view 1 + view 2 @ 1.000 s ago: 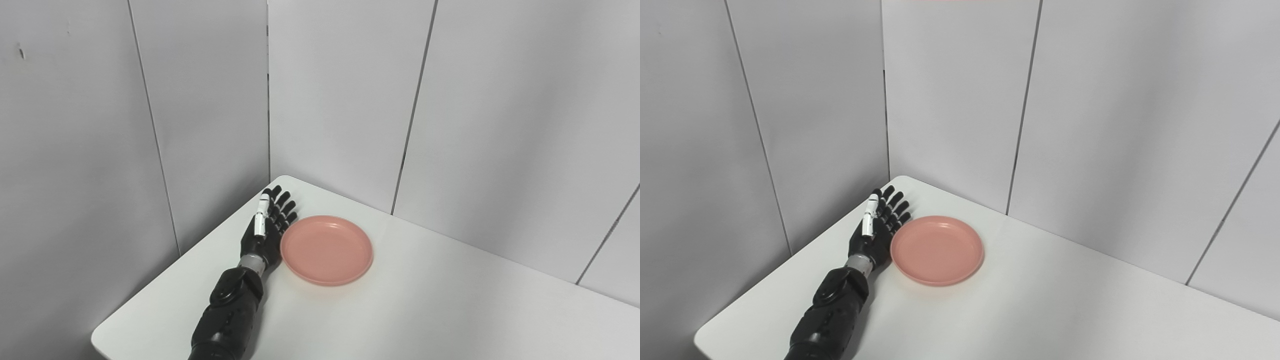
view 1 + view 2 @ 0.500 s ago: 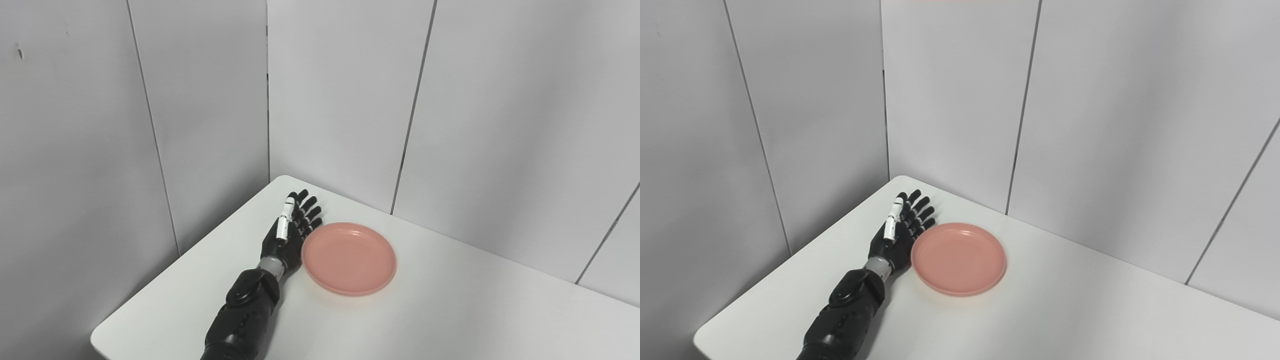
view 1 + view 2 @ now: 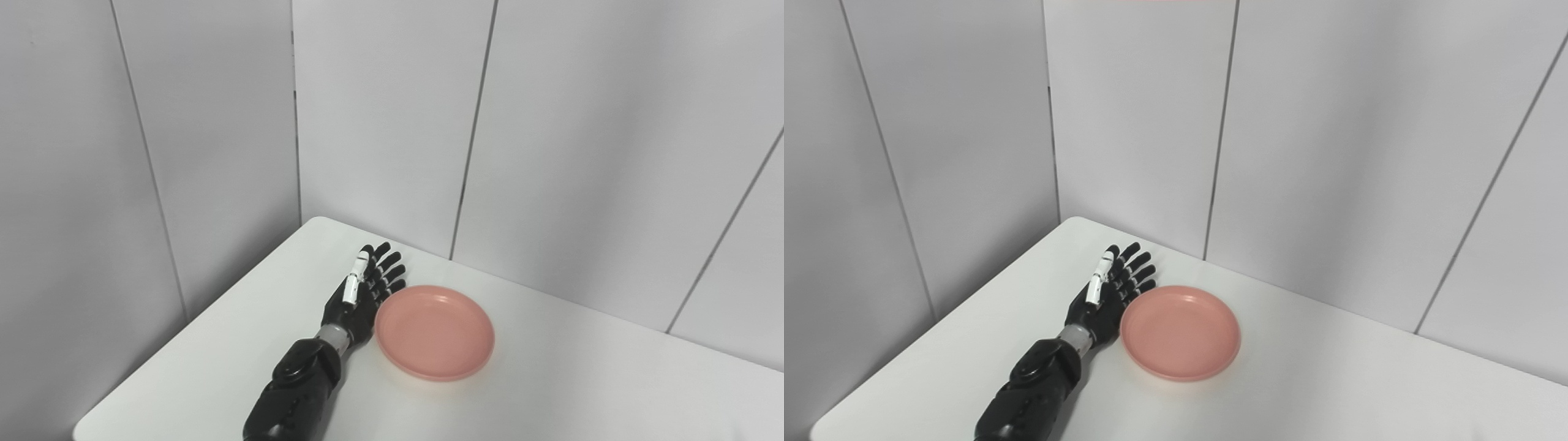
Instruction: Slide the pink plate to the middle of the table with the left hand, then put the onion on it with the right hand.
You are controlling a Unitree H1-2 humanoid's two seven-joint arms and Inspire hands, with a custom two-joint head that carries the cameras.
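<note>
The pink plate (image 3: 435, 334) lies flat on the white table (image 3: 582, 380), with nothing on it. My left hand (image 3: 361, 294) rests on the table right beside the plate's left rim, palm side against it, fingers straight and apart, pointing toward the back wall. It is open and holds nothing. The same plate (image 3: 1181, 334) and left hand (image 3: 1108, 291) show in the right eye view. No onion is in view in either picture. My right hand is out of view too.
Grey wall panels (image 3: 380, 122) close in the table at the back and left, meeting above the table's far corner (image 3: 312, 222). The table's left edge (image 3: 184, 334) runs down toward the picture's bottom left.
My left hand has pushed the plate to the right, away from the table's far corner. The camera has also shifted, so the corner now sits further left in the picture.
</note>
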